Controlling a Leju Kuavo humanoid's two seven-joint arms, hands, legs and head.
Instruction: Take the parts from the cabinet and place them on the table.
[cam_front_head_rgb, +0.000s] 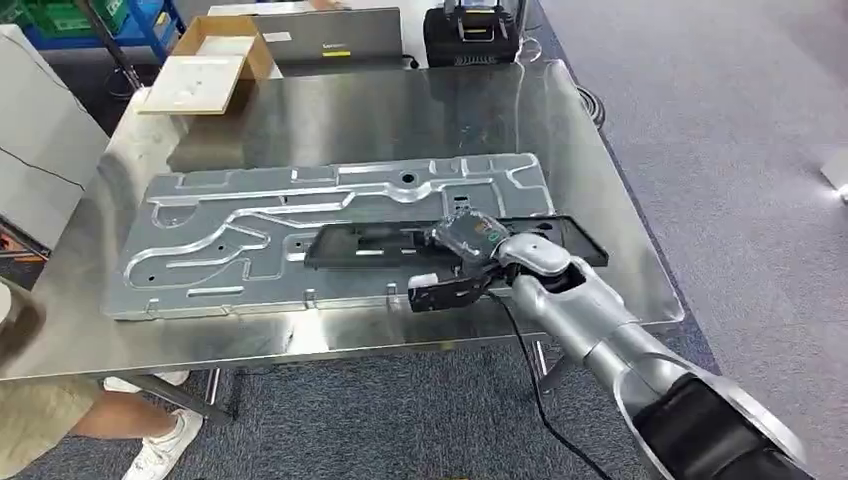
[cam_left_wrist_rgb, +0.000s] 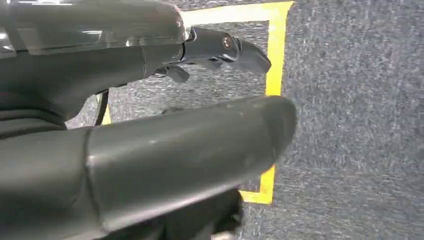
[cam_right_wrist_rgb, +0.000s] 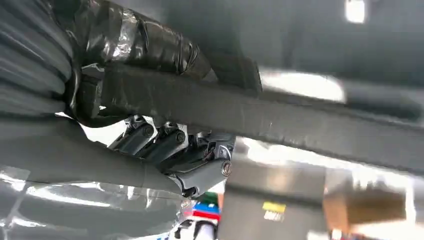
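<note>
A long black plastic part (cam_front_head_rgb: 370, 245) is held up above a large silver stamped metal panel (cam_front_head_rgb: 250, 230) on the steel table (cam_front_head_rgb: 400, 110). My right hand (cam_front_head_rgb: 470, 262) grips the black part near its right half, palm above it and fingers reaching over its top, thumb on its lower side. In the right wrist view the black part (cam_right_wrist_rgb: 300, 125) runs as a dark bar between the thumb and the curled fingers (cam_right_wrist_rgb: 170, 145) of this hand. My left hand (cam_left_wrist_rgb: 150, 125) hangs over grey carpet with its fingers apart and nothing in it.
At the table's far left stands a cardboard box (cam_front_head_rgb: 215, 60) with a white foam sheet. A grey case (cam_front_head_rgb: 330, 40) and a black device (cam_front_head_rgb: 470, 35) sit behind the table. A person's leg and shoe (cam_front_head_rgb: 150, 445) are at the near left. Yellow tape (cam_left_wrist_rgb: 275, 55) marks the floor.
</note>
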